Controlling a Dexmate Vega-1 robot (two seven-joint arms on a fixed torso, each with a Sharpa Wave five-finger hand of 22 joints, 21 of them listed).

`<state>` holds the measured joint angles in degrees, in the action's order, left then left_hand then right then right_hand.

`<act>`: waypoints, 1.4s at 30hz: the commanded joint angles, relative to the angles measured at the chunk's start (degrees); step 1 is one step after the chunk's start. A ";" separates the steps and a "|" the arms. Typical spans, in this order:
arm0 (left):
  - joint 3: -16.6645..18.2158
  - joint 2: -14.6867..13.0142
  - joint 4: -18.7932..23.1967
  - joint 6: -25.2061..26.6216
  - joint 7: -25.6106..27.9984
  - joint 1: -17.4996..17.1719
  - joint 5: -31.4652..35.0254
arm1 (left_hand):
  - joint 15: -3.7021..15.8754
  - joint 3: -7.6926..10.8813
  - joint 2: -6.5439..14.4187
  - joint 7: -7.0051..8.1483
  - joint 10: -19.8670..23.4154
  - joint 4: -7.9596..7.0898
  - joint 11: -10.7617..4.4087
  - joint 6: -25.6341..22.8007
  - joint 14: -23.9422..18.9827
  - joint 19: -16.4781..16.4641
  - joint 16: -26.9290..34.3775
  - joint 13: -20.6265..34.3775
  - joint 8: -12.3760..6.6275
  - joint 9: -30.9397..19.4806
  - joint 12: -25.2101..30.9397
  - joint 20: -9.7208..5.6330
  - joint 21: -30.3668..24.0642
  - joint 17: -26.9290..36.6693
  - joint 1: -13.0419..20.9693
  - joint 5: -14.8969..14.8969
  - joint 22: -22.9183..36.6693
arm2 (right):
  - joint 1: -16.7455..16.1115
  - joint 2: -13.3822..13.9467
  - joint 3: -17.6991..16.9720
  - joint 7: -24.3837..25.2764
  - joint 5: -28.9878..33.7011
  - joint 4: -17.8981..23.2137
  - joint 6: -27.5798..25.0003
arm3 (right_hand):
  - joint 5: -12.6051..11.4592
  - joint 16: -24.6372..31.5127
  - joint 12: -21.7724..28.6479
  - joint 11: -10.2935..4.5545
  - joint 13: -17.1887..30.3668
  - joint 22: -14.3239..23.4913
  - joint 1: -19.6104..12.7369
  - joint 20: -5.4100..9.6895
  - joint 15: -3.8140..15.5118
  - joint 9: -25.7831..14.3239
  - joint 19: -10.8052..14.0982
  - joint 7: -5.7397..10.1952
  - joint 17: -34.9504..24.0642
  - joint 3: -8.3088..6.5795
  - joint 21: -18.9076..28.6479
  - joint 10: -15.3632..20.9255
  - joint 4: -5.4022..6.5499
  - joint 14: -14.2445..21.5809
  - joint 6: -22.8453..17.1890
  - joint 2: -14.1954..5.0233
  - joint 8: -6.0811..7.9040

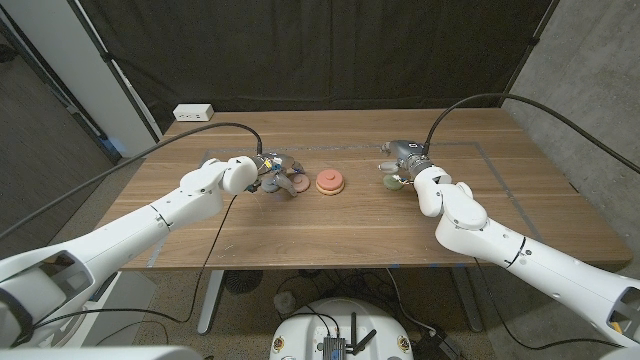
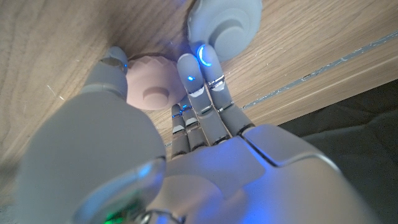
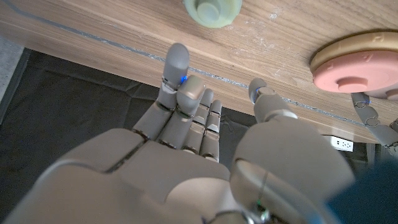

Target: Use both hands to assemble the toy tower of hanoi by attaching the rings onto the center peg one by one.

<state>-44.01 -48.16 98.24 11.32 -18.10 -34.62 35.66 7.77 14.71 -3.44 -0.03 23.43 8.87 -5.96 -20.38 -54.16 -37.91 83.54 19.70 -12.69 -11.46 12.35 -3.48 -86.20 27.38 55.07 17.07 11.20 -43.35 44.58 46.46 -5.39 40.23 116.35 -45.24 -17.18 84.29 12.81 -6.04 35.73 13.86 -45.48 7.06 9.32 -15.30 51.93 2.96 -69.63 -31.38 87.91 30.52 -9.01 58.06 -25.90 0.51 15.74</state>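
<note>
Left hand (image 1: 268, 177) is seen in the head view lowered beside the tan base with a pink ring (image 1: 330, 182) at mid-tabletop (image 1: 250, 235), and right hand (image 1: 400, 165) by a pale green ring (image 1: 390, 181); broad bare wood lies toward every edge. In the left wrist view, fingers (image 2: 199, 81) are spread over a pink ring (image 2: 152, 90) and touch a grey ring (image 2: 225, 25), nothing yet held; picking up seems the step. In the right wrist view, the right hand is open, fingers apart, short of the green ring (image 3: 212, 12); it is waiting, too high to close on it.

One tower base (image 1: 330, 183) with one pink ring (image 1: 330, 179) on it. Three loose pieces: pink (image 2: 152, 87), grey-blue (image 2: 225, 25), and green (image 3: 212, 11), maybe more hidden.
</note>
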 commanded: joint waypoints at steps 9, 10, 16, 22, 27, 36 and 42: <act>0.42 -0.63 1.85 2.72 1.09 -1.78 -0.09 | 4.76 0.78 0.95 0.46 5.09 0.56 -1.36 -4.72 -2.56 -1.82 1.10 0.47 -1.53 -0.22 1.70 -8.36 -1.14 0.27 2.23 -0.20 0.07 | -0.37 -0.04 -0.35 1.55 -1.54 -0.86 1.06 | -0.38 -0.09 -0.15 -0.12 0.26 -0.04 0.76 5.26 3.10 -0.15 0.68 -0.08 -0.14 -0.52 0.36 0.66 0.08 0.14 -0.81 -0.08 0.27; 0.46 -0.65 2.03 2.92 1.07 -1.86 -0.07 | 4.77 0.84 0.98 0.52 5.43 0.62 -1.49 -4.91 -2.65 -1.87 1.15 0.48 -1.58 -0.23 1.81 -8.37 -1.17 0.30 2.39 -0.19 0.07 | -0.48 0.04 -0.42 1.77 -1.65 -0.87 1.25 | -0.39 -0.07 -0.19 -0.16 0.25 -0.05 0.78 5.26 3.09 -0.15 0.67 -0.07 -0.17 -0.53 0.35 0.61 0.08 0.17 -0.82 -0.09 0.27; 0.68 -0.74 2.90 3.99 1.66 -2.48 0.19 | 4.78 1.39 1.39 1.04 8.32 0.80 -2.49 -7.23 -3.50 -2.64 1.36 0.77 -2.15 -0.33 2.59 -8.40 -1.69 0.16 3.89 0.05 0.12 | -0.73 0.27 -0.60 2.12 -2.13 -0.77 1.52 | -0.48 -0.11 -0.25 -0.07 0.23 -0.10 0.90 5.26 3.09 -0.16 0.62 0.00 -0.15 -0.59 0.30 0.74 0.08 0.14 -0.88 -0.19 0.26; 1.07 -0.76 3.66 5.29 2.93 -3.46 0.32 | 4.76 2.02 1.81 1.82 10.85 0.92 -3.12 -9.49 -5.37 -3.78 2.59 1.13 -2.68 -0.48 3.18 -8.44 -2.26 1.25 5.53 0.43 0.18 | -0.79 0.48 -0.52 2.18 -2.17 -0.56 1.61 | -0.54 0.06 -0.30 -0.04 0.30 0.01 1.03 5.26 3.09 -0.15 0.75 -0.02 -0.31 -0.62 0.43 0.71 0.09 0.30 -0.94 -0.24 0.25; 1.35 -0.97 4.07 5.68 3.21 -3.77 0.01 | 4.75 2.25 1.90 1.98 11.93 0.81 -3.57 -10.38 -6.12 -4.25 3.05 1.37 -2.82 -0.57 3.35 -8.41 -2.43 1.99 5.99 0.63 0.18 | -0.68 0.53 -0.33 2.02 -1.88 -0.37 1.40 | -0.62 -0.08 -0.37 -0.06 0.41 -0.06 1.25 5.25 3.09 -0.15 0.69 0.02 -0.17 -0.65 0.38 0.63 0.12 0.16 -0.86 -0.31 0.18; 1.61 -1.02 4.38 6.21 3.02 -3.37 -0.27 | 4.71 2.58 2.05 1.97 12.45 0.60 -3.71 -10.63 -6.52 -4.52 3.22 1.76 -2.59 -0.69 3.17 -8.41 -2.45 3.11 6.28 0.93 0.13 | -0.72 0.87 -0.29 1.53 -1.27 0.47 0.58 | -0.75 0.06 -0.48 -0.04 0.45 0.03 1.45 5.26 3.09 -0.16 0.80 0.01 -0.31 -0.73 0.48 0.59 0.09 0.29 -0.91 -0.37 0.14; 1.54 -1.01 4.40 6.04 2.78 -2.70 -0.20 | 4.72 2.66 2.09 2.06 12.54 0.50 -3.71 -10.97 -6.48 -4.56 3.06 1.92 -2.59 -0.74 3.05 -8.40 -2.43 3.33 6.26 1.03 0.12 | -0.88 1.14 -0.54 1.50 -1.16 0.87 0.46 | -0.82 0.05 -0.53 -0.02 0.48 0.05 1.54 5.26 3.10 -0.15 0.81 0.01 -0.30 -0.77 0.49 0.57 0.05 0.27 -0.93 -0.39 0.12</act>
<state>-42.69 -49.10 102.24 17.03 -15.39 -37.97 35.64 10.04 16.87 -1.97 2.13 32.15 9.41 -6.27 -30.70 -60.09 -41.89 86.48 20.75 -15.32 -11.96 15.29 -4.20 -88.38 30.42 61.46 17.63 11.20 -44.03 45.28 46.05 -3.47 38.53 116.39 -44.25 -17.63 84.29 12.41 -6.24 36.01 13.73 -43.82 7.06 9.32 -15.29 51.93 2.75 -69.62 -31.78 88.14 30.72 -8.93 58.06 -26.31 0.36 15.74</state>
